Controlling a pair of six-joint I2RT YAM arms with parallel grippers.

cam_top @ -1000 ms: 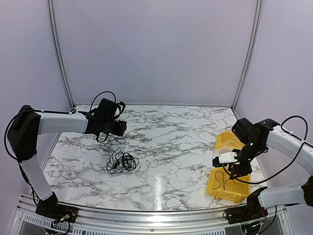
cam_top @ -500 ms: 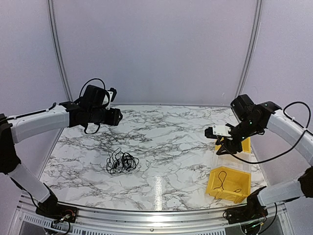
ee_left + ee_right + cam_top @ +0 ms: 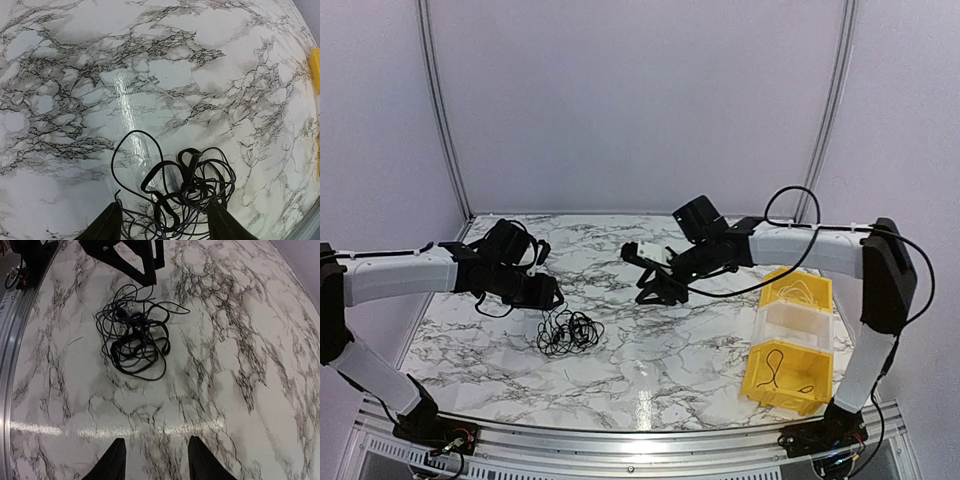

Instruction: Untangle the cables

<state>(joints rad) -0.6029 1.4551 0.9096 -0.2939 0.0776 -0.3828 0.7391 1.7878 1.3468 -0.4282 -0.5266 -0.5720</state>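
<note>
Surface: a grey-veined white marble counter [image 3: 720, 345] is enclosed by pale walls.
Left arm: the black two-finger left pincer [image 3: 165, 225] is spread wide and empty, one finger at each side of the bundle's edge.
Right arm: the black right pincer [image 3: 156, 460] is likewise parted and empty, pointed at the bundle from well apart.
Task thing: the cables [image 3: 185, 190], thin black wires, are knotted into one small heap left of centre.
Beyond: a single black wire [image 3: 775, 365] is laid in the near yellow plastic bin [image 3: 785, 393] at the right edge.
Progress: judged partway; one wire seems sorted, the heap is yet to be pulled apart.
</note>
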